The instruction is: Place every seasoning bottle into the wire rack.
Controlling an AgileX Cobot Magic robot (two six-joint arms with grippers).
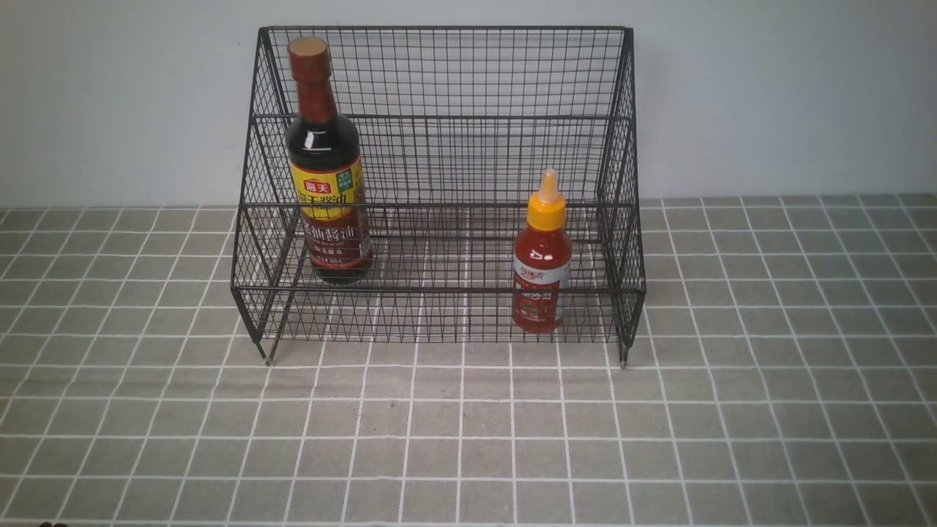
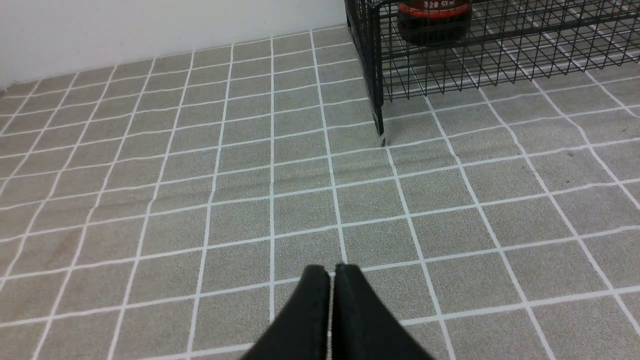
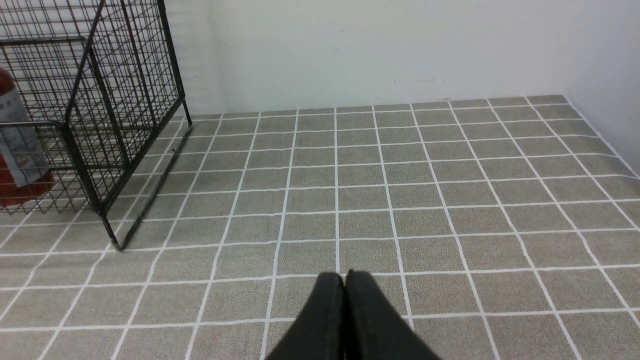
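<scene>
A tall dark soy-sauce bottle with a brown cap and a yellow-and-red label [image 1: 327, 162] stands upright inside the large black wire-mesh rack with stepped tiers and sloped sides [image 1: 439, 190], on the rack's left side, apparently one step up from the front. A small red sauce bottle with a yellow nozzle cap [image 1: 542, 256] stands upright on the rack's right side, in the lowest front tier, behind the low front mesh. The two bottles are well apart. The rack rests on its short legs on a grey tiled cloth with white grid lines [image 1: 468, 439], its back near a pale wall [image 1: 768, 95]. My arms do not show in the front view. From my left wrist, my left gripper [image 2: 332, 272] has its two black fingers [image 2: 310, 310] pressed together with nothing between them, hovering over bare tiles; the rack's front left leg and the base of the dark bottle lie ahead. From my right wrist, my right gripper [image 3: 345, 277] is likewise pinched closed and empty over the tiles, near the rack's right side, where the red bottle shows through the mesh.
</scene>
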